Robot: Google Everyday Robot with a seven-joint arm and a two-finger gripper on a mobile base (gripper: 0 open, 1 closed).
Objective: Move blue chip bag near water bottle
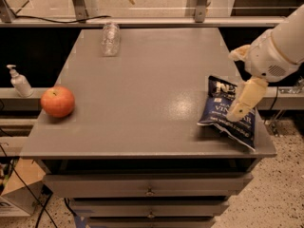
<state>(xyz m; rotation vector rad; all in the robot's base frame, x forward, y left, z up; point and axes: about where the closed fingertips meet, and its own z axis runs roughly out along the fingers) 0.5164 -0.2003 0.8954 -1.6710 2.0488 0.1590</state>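
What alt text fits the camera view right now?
The robot's gripper, fingers open, hangs over the crinkly dark navy chip bag at the grey table's front right corner. The small clear plastic water bottle lies at the far edge, left of centre, and a red apple sits by the left edge.

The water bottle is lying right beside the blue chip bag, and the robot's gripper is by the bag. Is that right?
Not quite. The water bottle lies far from the blue chip bag, near the table's back edge; the bag is at a front corner. The gripper is by the bag. The camera view shows this.
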